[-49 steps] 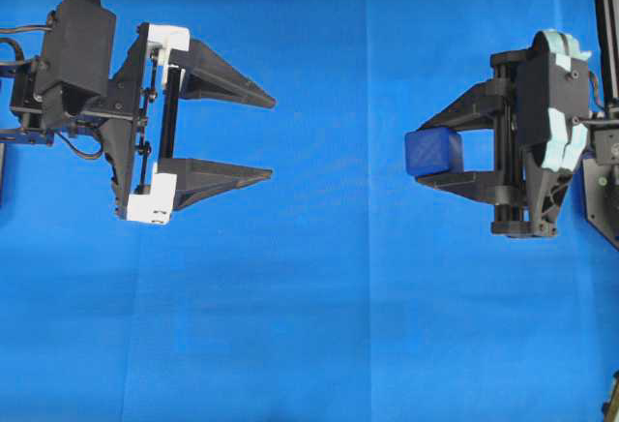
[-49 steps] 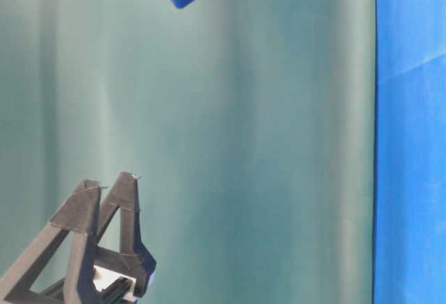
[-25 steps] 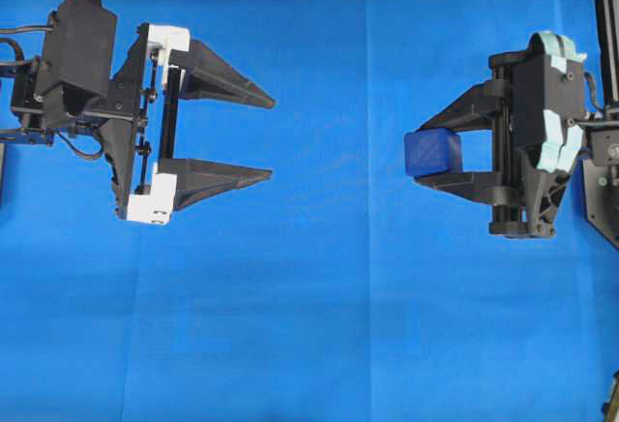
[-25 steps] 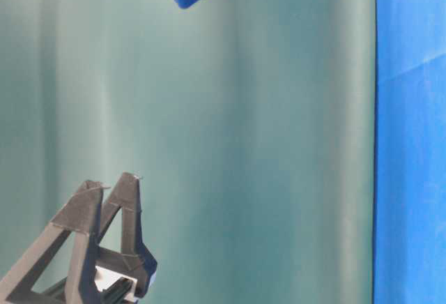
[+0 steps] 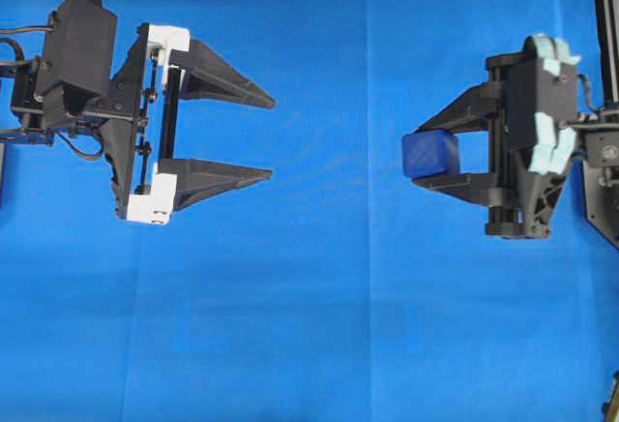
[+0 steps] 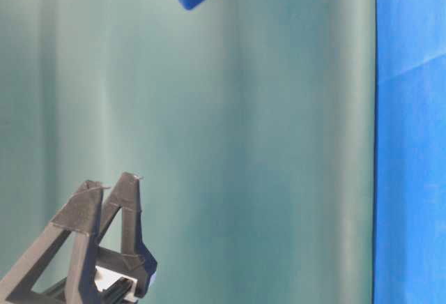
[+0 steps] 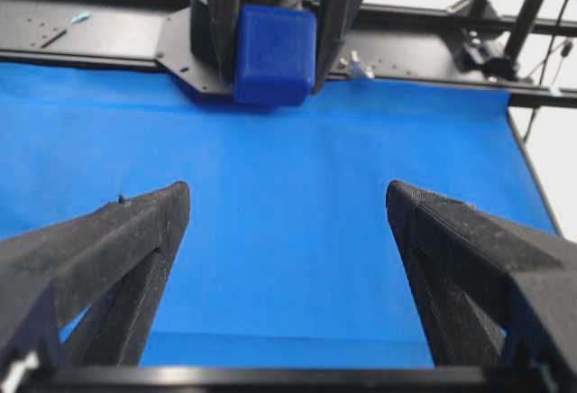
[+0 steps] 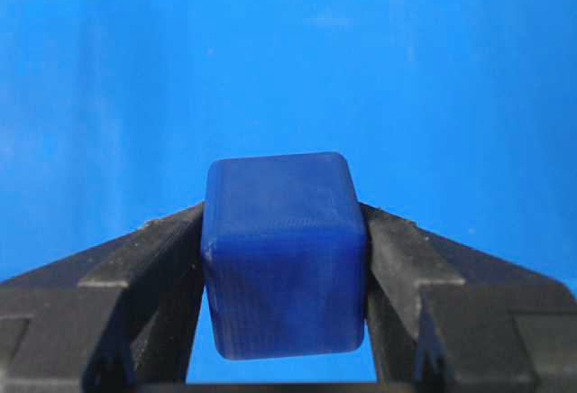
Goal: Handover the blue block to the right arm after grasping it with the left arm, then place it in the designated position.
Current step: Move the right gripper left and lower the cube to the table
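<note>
Fingers of the right arm's gripper (image 5: pixel 433 156) are closed partway on the blue block (image 5: pixel 430 153), one finger pressed flat against each of two opposite faces. The right wrist view confirms the hold: the block sits square between the finger (image 8: pixel 135 258) tips, with its front half projecting past them. The block hangs above the blue cloth (image 5: pixel 319 306) that covers the table, well to the right of centre in the overhead view.

Fingers of the left arm's gripper (image 5: pixel 271 139) stand spread at full width and hold nothing. The left gripper points toward the right one, well apart from it, with only bare cloth between them. In the left wrist view the block (image 7: pixel 273 53) appears straight ahead, framed between the two open fingers (image 7: pixel 108 249).

Handling notes, as judgement:
- The block appears rigid and light; it shows no deformation under the grip.
- Its surface looks smooth and its edges are rounded, so a grip near a corner could slip or twist. Hold it on flat, opposite faces, as now.
- It does not look fragile.
- The handover appears still to come. The step after it is placement at the designated position, which no view marks out.
</note>
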Robot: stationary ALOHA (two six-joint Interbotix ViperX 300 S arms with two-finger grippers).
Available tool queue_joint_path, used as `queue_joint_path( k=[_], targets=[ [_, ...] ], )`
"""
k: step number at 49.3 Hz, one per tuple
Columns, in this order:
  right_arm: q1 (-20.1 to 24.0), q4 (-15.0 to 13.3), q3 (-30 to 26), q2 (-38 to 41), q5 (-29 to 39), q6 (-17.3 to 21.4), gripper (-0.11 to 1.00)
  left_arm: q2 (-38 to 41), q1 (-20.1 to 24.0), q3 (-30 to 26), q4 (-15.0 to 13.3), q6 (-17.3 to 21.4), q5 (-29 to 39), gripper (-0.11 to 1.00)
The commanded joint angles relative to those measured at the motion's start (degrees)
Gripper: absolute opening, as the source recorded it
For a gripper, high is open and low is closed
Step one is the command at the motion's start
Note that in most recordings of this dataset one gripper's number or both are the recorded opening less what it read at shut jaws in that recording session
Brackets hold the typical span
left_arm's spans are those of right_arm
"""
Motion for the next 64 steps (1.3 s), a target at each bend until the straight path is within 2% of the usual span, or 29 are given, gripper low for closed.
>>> queue_joint_path(
  k=[1,15,27,50,64],
  targets=[
    [0.2,0.1,-1.5,0.8,-0.3,0.1,0.43,-1.1,-0.1,-1.3,0.1,-0.1,-0.3,0.93],
    [0.2,0.0,-1.4,6.8,-1.9,0.1,0.43,-1.1,-0.1,-1.4,0.1,-0.1,-0.4,0.93],
    [-0.4,0.0,-1.2,13.3,-9.1,0.2,0.43,-1.1,-0.1,-1.4,0.1,-0.1,-0.3,0.93],
    [-5.5,0.1,-0.5,28.1,-22.0,1.4,0.43,-1.0,-0.1,-1.3,0.1,0.0,-0.3,0.93],
    [-6.2,0.1,-0.5,33.7,-28.4,1.5,0.43,-1.0,-0.1,-1.4,0.1,0.0,-0.3,0.93]
  ],
)
